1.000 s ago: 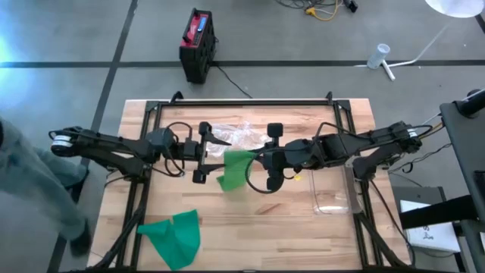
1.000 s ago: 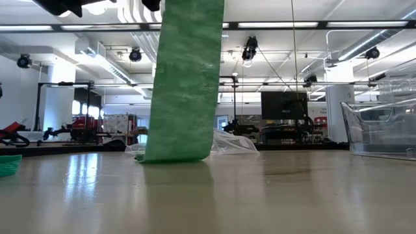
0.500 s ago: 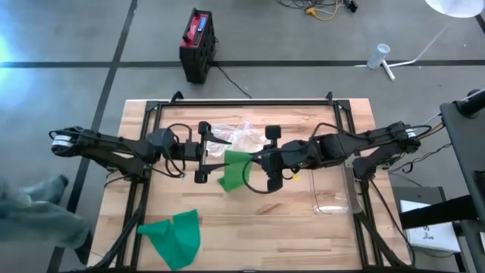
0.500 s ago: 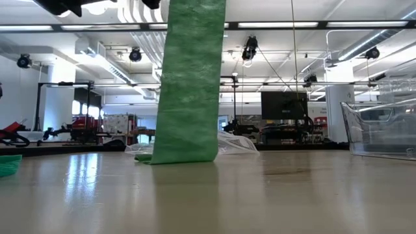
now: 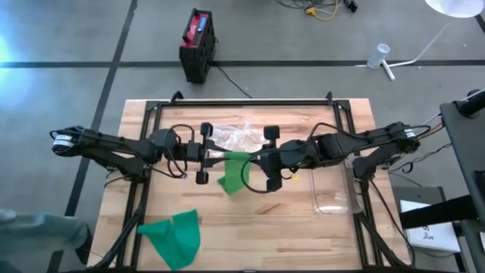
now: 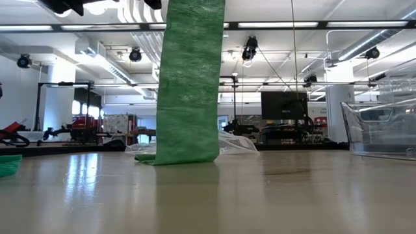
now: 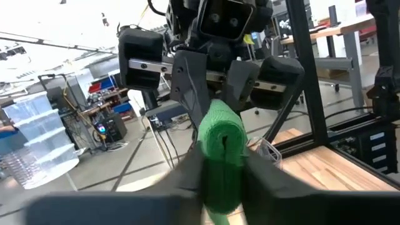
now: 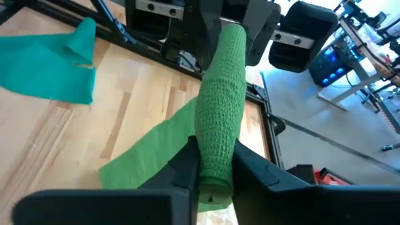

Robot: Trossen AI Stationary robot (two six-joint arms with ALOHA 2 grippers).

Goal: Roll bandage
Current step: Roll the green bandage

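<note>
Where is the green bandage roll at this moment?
In the high view, the green bandage roll is above the table's middle, between the left gripper and the right gripper.

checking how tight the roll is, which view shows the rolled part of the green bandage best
The right wrist view: the rolled bandage runs lengthwise, its wrapped layers plain, with the loose tail on the table. The left wrist view shows only one end. The high view shows it small between both arms. The low view shows just the hanging strip.

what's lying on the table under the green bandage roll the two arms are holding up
Under the green bandage roll, its loose tail hangs down and touches the wooden table. Clear plastic wrap lies just behind. The table directly beneath the grippers is hidden.
</note>
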